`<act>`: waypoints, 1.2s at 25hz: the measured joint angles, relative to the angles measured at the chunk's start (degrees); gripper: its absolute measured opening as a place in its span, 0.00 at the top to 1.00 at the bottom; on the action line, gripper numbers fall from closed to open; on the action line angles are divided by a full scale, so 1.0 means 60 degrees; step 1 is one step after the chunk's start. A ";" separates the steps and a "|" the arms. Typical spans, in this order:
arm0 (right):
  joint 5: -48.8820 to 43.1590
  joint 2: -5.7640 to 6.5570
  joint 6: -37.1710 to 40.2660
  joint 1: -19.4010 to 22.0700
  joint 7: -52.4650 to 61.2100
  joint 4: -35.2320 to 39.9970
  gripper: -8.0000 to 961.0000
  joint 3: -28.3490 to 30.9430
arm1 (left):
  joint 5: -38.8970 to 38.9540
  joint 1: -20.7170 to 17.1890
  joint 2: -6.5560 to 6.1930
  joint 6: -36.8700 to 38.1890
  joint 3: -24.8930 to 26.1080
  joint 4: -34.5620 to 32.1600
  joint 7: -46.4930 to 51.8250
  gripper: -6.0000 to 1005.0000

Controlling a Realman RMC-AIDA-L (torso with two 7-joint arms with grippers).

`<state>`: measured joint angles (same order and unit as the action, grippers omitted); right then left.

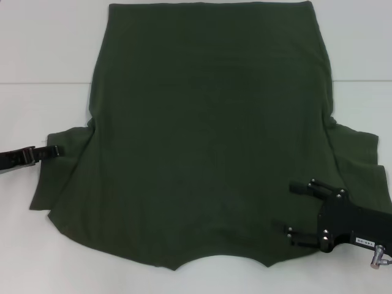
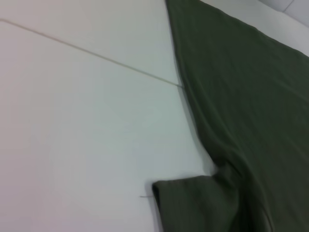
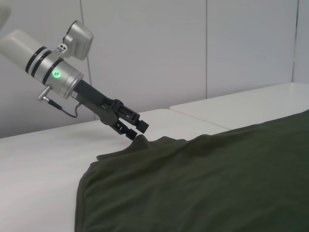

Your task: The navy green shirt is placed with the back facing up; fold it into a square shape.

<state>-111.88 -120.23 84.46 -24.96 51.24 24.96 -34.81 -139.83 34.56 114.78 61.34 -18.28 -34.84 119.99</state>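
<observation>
The navy green shirt (image 1: 208, 141) lies spread flat with its plain back up, its collar notch at the near edge and its hem at the far edge. My left gripper (image 1: 54, 150) reaches in low from the left, its tip right at the edge of the left sleeve (image 1: 64, 168). The right wrist view shows that same gripper (image 3: 136, 129) touching the sleeve's raised edge (image 3: 140, 140). In the left wrist view the sleeve (image 2: 188, 205) lies on the table. My right gripper (image 1: 286, 207) is open over the near right part of the shirt, beside the right sleeve (image 1: 358, 159).
The white table (image 1: 37, 245) has a thin seam (image 1: 43, 82) running across it behind the sleeves. A pale wall (image 3: 193, 53) stands beyond the table on the left side.
</observation>
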 joint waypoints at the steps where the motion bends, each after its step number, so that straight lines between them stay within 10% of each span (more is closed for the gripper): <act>1: 0.0000 0.0000 0.0000 0.0000 0.0000 0.0000 0.02 0.0000 | 0.0006 -0.0002 0.0008 -0.0011 0.0001 0.0008 -0.0002 0.09; 30: -0.0001 0.0016 0.0059 0.0001 0.0000 0.0000 0.02 0.0001 | 0.0264 0.0088 0.0132 -0.0101 -0.0002 0.0409 -0.0210 0.09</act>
<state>-111.88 -120.14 84.82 -24.96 51.24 24.96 -34.80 -138.25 35.09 115.57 60.74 -18.29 -32.38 118.73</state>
